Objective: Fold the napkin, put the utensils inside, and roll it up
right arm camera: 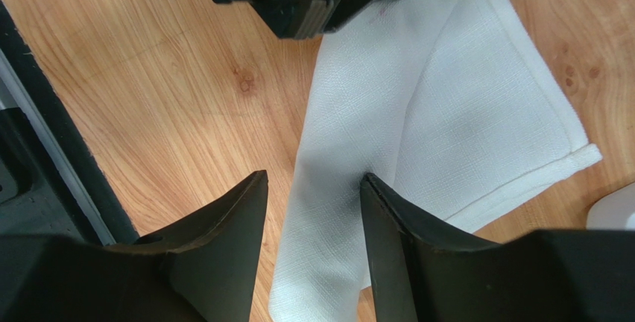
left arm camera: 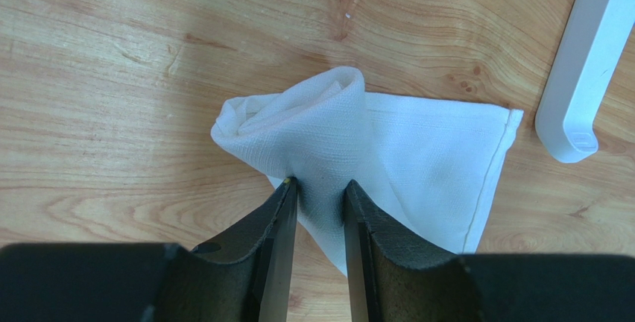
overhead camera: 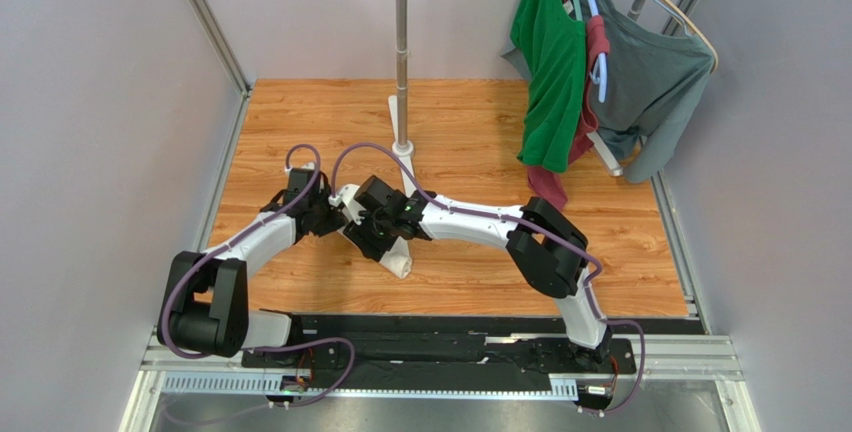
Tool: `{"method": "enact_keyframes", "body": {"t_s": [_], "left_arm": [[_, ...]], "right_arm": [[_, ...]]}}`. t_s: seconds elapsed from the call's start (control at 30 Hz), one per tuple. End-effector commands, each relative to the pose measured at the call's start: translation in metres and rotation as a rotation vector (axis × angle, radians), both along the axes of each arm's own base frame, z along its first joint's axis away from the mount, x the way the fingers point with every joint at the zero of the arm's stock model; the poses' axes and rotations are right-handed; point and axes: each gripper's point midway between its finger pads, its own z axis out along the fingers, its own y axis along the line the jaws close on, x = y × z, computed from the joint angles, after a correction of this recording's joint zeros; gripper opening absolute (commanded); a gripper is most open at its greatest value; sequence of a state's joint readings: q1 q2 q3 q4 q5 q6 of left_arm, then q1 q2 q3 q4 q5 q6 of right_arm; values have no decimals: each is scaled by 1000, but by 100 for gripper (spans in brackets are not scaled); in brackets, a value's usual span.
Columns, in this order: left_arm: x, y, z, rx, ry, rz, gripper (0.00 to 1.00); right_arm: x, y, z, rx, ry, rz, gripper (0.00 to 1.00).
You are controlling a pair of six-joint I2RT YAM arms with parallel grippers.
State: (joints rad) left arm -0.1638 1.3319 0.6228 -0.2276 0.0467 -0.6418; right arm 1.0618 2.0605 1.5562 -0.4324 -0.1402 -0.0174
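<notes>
With left gripper clamped on soft white cloth napkin and right gripper spread astride it, roll tightly, evenly.

Left arm and right arm bend inward, wrists close; left fingers pinched, right fingers parted

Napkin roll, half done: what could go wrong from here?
1. The napkin is only partly rolled; a flat flap lies open. The left hand pinches one spot and the right hand just straddles the roll, so it may unwind if released.
2. The flap's corner lies near the white stand foot; rolling that way could snag there.
3. The spoon shows in no view; it might slide out the loose open end.
</notes>
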Motion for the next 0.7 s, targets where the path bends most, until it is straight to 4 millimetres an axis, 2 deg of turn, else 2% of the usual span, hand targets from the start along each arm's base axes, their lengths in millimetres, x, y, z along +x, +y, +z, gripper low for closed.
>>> {"method": "enact_keyframes", "body": {"t_s": [0.0,0.3,0.5,0.53,0.67], "left_arm": [[1,5,-1,35,14,-8,36],[3,0,5,11,-12,-25,38],[7,-3,20,-9,-46,-26,49],[7,-3,23,-10,-46,-25,52],[6,1,31,-2,-44,14,57]], "right_arm": [[-4,-3,-21,-40,4,11,52],[-1,-13,-47,-106,-13,-15,52],[3,-29,-78,-183,-22,-71,50],[7,-35,-82,-209,-49,-95,46],[3,-46,-99,-252,-15,-149,31]]}}
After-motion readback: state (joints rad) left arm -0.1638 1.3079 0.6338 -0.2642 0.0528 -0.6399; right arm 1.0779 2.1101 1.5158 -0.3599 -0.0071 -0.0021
